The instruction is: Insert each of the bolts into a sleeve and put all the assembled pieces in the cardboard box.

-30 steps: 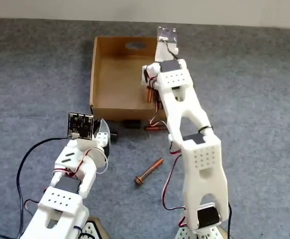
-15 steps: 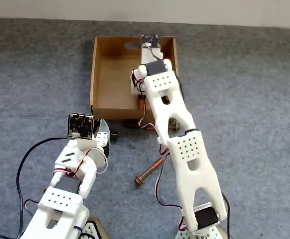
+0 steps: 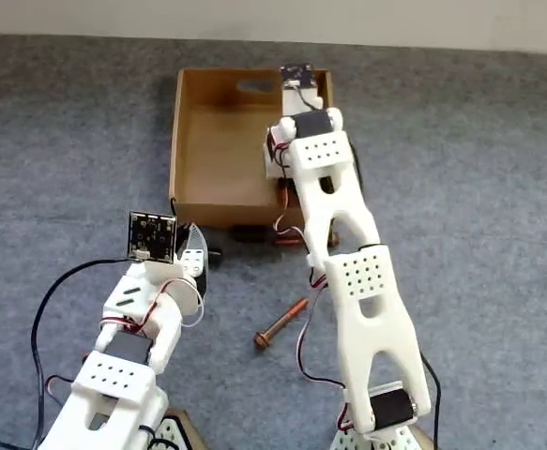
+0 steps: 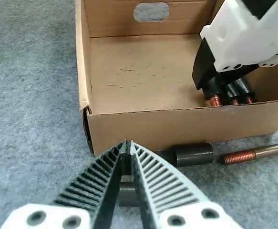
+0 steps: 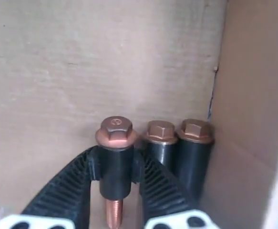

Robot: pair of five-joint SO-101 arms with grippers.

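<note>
– Bolt-in-sleeve piece: where?
– Clamped between right fingers, low in cardboard box corner; lined up beside two finished pieces, likely for tidy release.
– Left fingers?
– Pressed together; loose sleeve just ahead.

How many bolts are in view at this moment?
5 bolts. Three are sleeved in the box corner: one in the right tool, two beside it. One lies on the carpet before the box front, one farther out. More may hide under the right arm.
</note>
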